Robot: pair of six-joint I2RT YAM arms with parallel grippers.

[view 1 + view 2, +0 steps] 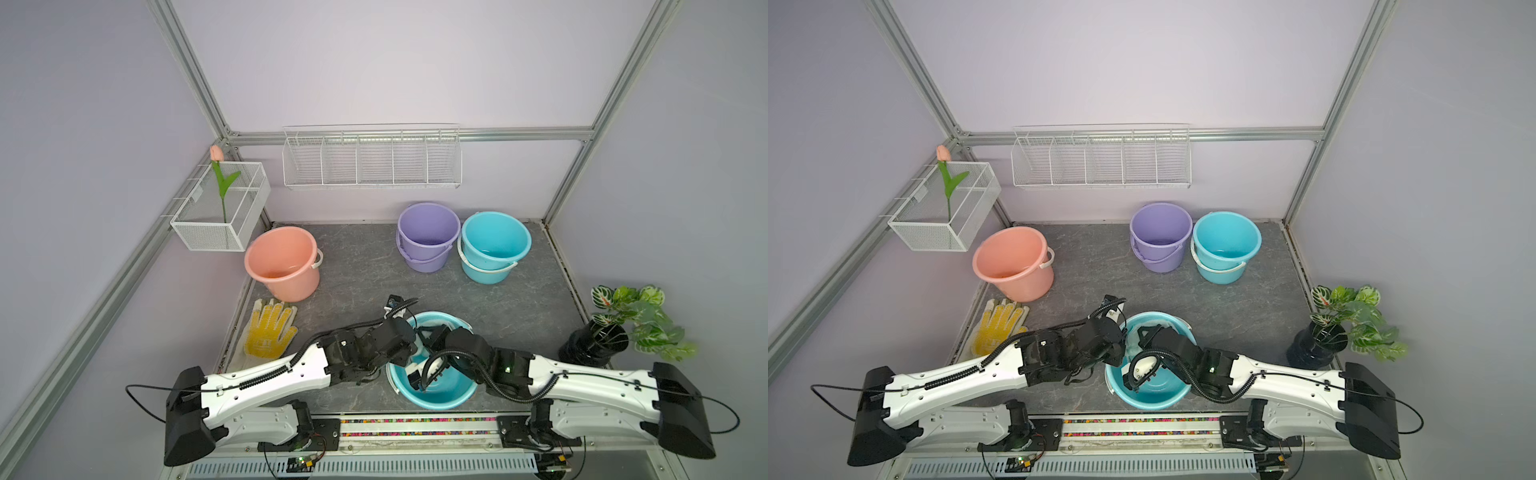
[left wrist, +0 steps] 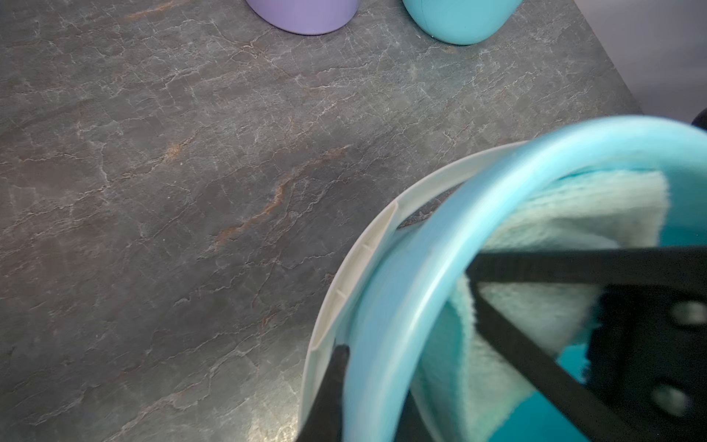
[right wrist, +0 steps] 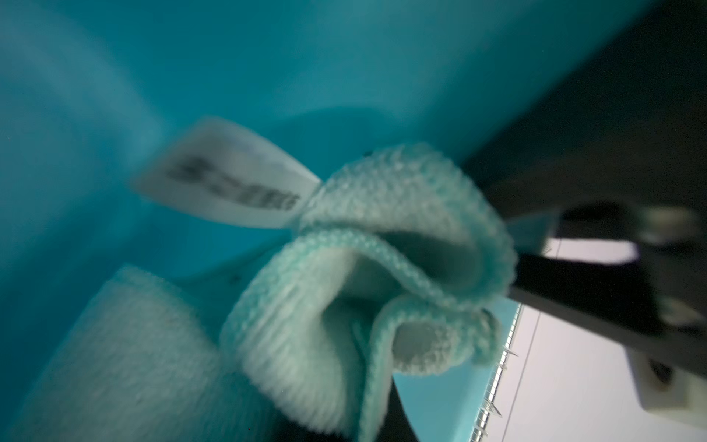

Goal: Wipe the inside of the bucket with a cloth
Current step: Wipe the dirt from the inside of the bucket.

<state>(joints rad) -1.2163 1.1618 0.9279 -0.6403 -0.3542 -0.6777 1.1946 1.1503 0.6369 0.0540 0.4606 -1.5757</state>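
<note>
The teal bucket (image 1: 440,401) (image 1: 1150,401) stands tilted at the front middle of the table. My left gripper (image 1: 406,356) (image 2: 371,390) is shut on its left rim (image 2: 421,268), one finger outside the wall and one inside. My right gripper (image 1: 428,334) (image 3: 382,382) reaches down inside the bucket and is shut on the cloth (image 3: 344,287), a bunched pale mint towel with a white label (image 3: 225,176). Folds of the cloth (image 2: 535,306) (image 1: 1133,345) lie against the bucket's inner wall. The right fingers are mostly hidden by the cloth.
At the back stand a pink bucket (image 1: 282,262), a purple bucket (image 1: 428,237) and another teal bucket (image 1: 494,245). A yellow-dotted glove (image 1: 270,328) lies at the left edge, a potted plant (image 1: 602,336) at the right. A wire basket (image 1: 220,208) and wire shelf (image 1: 372,158) hang on the walls.
</note>
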